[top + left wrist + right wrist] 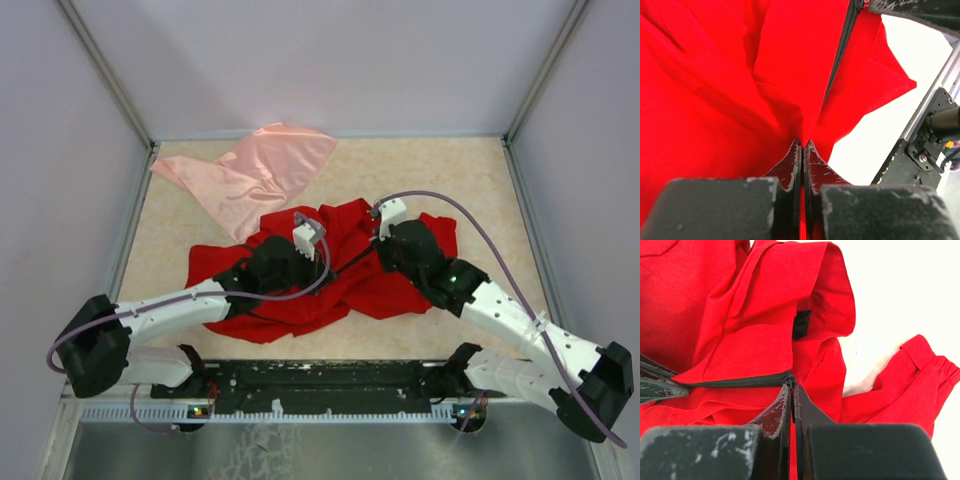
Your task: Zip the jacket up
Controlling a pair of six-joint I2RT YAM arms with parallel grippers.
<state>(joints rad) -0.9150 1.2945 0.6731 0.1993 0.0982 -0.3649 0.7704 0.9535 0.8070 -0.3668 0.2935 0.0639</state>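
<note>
Top external view: the red jacket [350,290] lies crumpled at the middle of the desk [440,180], its hem close to the near edge at 6 o'clock, where a black rail [330,378] runs across. One sleeve spreads toward 9 o'clock, and another part reaches toward 3 o'clock. Bare desk stays open around the jacket from 12 to 3 o'clock and along the right wall. At 11 o'clock a pale pink cloth [260,175] stretches from the back-left corner down to the jacket's upper edge, where the two seem to touch. Walls close the desk at 9, 12 and 3 o'clock.

Both arms lean in over the jacket, their wrists near each other. The black zipper [352,265] runs as a dark line between them.

In the left wrist view the left hand [802,145] has its fingers pressed together on a fold of red fabric. The zipper climbs from just above the fingertips toward 1 o'clock, ending under a dark part at the top edge. White desk shows at 3 o'clock beside the jacket's edge.

In the right wrist view the right hand [792,387] is closed with its tips right at the zipper's end, pinching the jacket there. The zipper runs off toward 9 o'clock. A cuffed sleeve [935,370] lies at 3 o'clock on pale desk, with open room above it.
</note>
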